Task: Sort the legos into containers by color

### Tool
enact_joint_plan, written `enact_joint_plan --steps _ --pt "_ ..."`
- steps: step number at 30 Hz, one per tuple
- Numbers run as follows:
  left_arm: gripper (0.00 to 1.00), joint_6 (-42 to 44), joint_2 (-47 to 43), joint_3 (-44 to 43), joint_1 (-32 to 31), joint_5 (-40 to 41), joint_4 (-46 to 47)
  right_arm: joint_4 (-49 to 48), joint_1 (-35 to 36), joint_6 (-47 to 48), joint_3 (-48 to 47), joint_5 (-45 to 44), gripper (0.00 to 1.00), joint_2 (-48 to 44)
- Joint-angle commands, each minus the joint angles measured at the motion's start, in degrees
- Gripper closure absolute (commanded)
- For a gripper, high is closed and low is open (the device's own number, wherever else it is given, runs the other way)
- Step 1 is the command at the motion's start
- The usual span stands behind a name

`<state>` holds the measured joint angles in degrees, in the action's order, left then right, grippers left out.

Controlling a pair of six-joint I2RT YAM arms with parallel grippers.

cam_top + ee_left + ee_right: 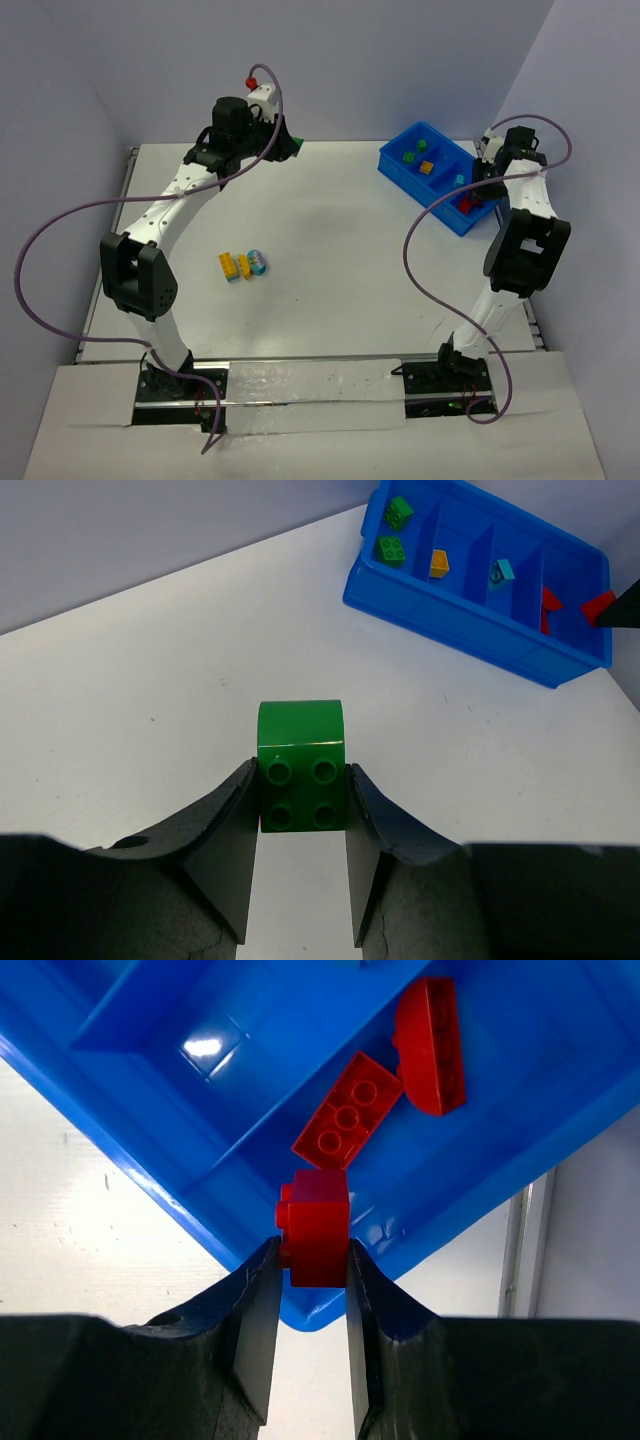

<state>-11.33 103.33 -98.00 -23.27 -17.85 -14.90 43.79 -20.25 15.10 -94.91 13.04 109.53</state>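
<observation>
1. Our left fingers (225,850) clamp a green brick (300,770), studs toward the camera, over the white bench (150,700) and well apart from the blue bin (450,610).
2. Our right fingers (250,1310) pinch a red brick (318,1225) at the corner of the bin's end compartment, where two red legos (347,1118) lie.
3. From above, a green edge shows at the left grip.
4. A yellow, orange and light blue cluster (243,265) sits mid-bench; we cannot make out how it is stacked.
5. Pale lilac walls (400,60) enclose the bench.
</observation>
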Motion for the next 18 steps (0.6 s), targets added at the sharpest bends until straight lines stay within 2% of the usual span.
enact_joint_plan --steps 1,8,11,15,18 --pt "1.0 0.5 0.4 -3.3 -0.3 -0.1 -0.4 0.7 -0.4 1.1 -1.7 -1.4 0.68 -0.1" --pt "1.0 0.6 2.0 -5.4 -0.3 -0.9 -1.9 0.6 -0.1 0.0 -2.6 -1.7 0.34 0.0" --pt "1.0 0.8 2.0 -5.0 -0.3 -2.7 -1.5 0.8 -0.1 -1.0 -3.2 -1.4 0.26 -1.1" --pt "1.0 0.6 0.3 -1.2 -0.1 -9.6 1.9 0.8 0.1 -4.0 -5.2 6.1 0.24 -4.0" --pt "1.0 -0.4 -2.6 3.5 -0.1 -14.5 9.0 0.3 1.5 -8.8 -7.7 15.4 0.24 -6.3"
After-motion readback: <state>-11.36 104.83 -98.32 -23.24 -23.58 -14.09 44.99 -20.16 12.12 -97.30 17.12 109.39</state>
